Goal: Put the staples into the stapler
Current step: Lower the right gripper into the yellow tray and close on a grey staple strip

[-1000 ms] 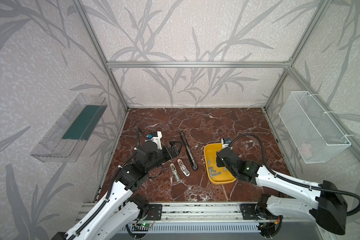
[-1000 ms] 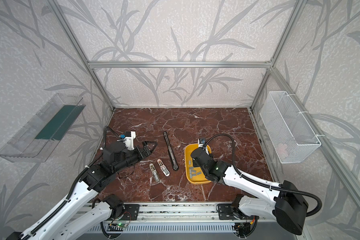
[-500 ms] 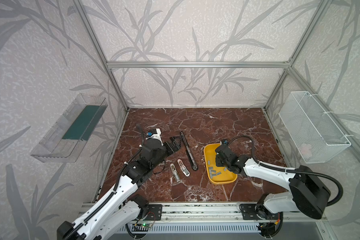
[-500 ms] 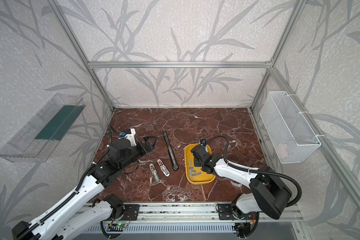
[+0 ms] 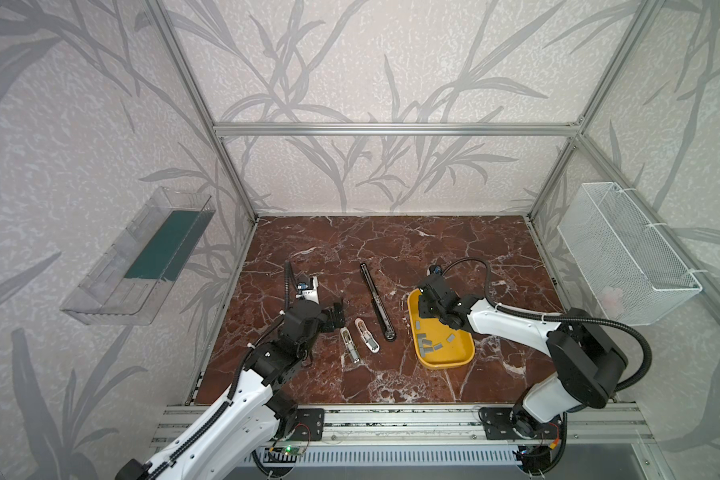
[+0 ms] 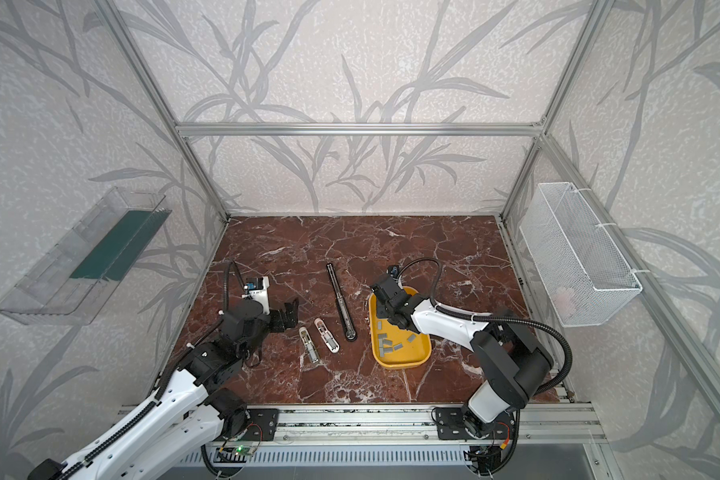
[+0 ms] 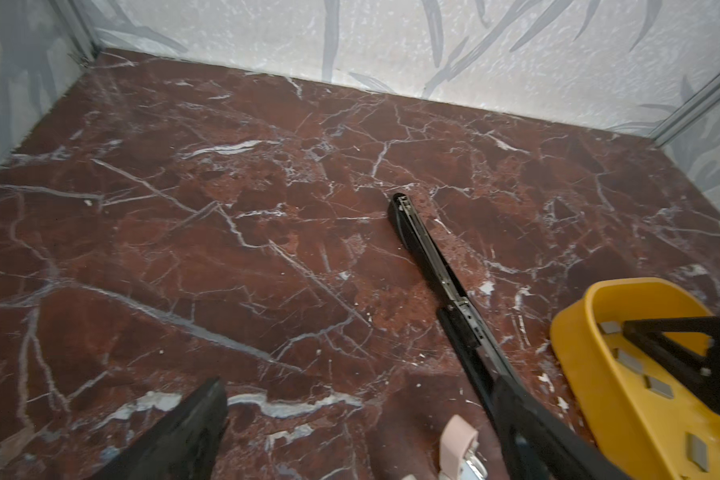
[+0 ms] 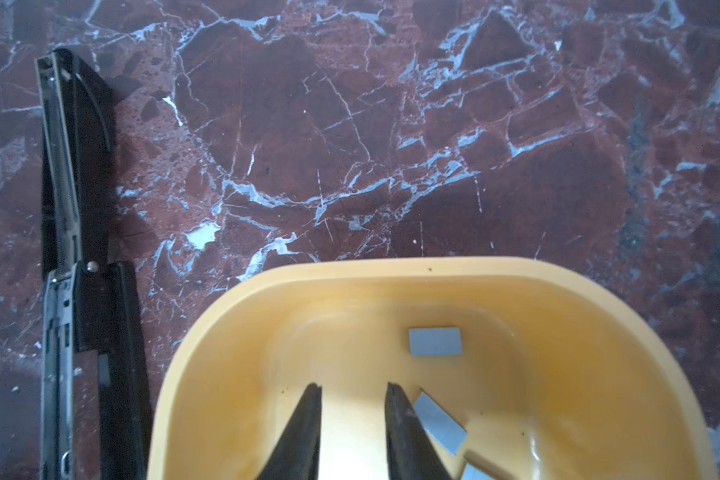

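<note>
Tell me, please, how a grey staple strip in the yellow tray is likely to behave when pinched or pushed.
The staple strip lies flat on the smooth floor of the yellow tray, so it would probably slide when pushed. It looks thin and light, so unlikely to roll. A hard pinch from the right gripper might snap it.

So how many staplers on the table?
3. A long black stapler opened flat at mid-table; a small pale stapler just left of it; another small pale stapler left of that. None looks hidden.
</note>
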